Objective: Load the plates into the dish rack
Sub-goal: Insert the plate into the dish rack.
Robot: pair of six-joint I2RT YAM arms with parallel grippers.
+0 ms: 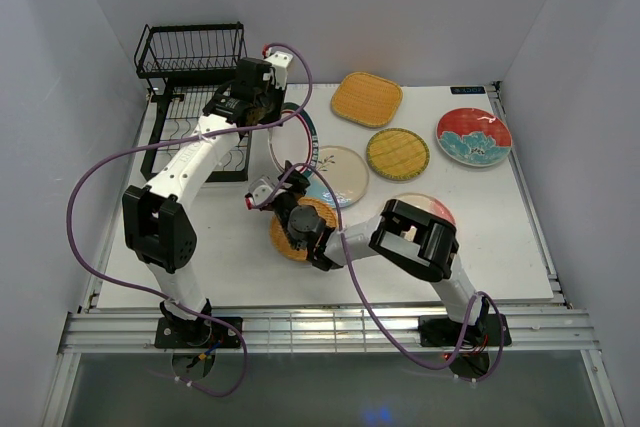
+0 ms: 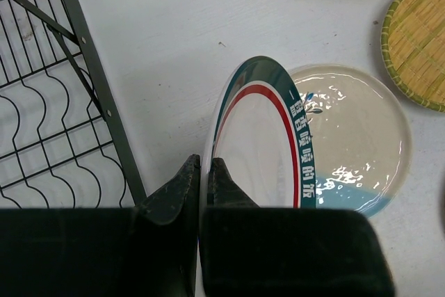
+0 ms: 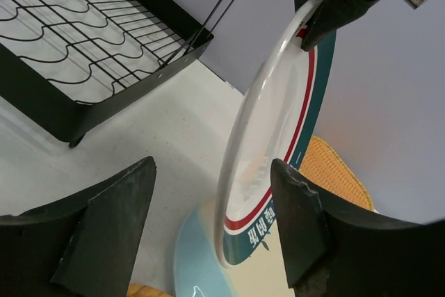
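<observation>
My left gripper [image 2: 205, 168] is shut on the rim of the green-striped white plate [image 2: 257, 144] and holds it on edge, just right of the black wire dish rack [image 2: 55, 123]. In the top view the left gripper [image 1: 268, 107] and this plate [image 1: 308, 132] are beside the rack [image 1: 190, 97]. My right gripper [image 3: 214, 165] is open, and the plate's [image 3: 278, 123] lower edge stands between its fingers without touching them. It hangs over the cream-blue plate [image 3: 201, 255]. My right gripper [image 1: 285, 192] sits above a round woven plate [image 1: 300, 232].
On the table lie the cream-blue plate [image 1: 338, 175], a rounded-square woven plate [image 1: 367, 98], a round woven plate [image 1: 397, 153], the red-teal floral plate [image 1: 473, 136] and the cream-pink plate [image 1: 428, 207], partly under the right arm. White walls enclose the table.
</observation>
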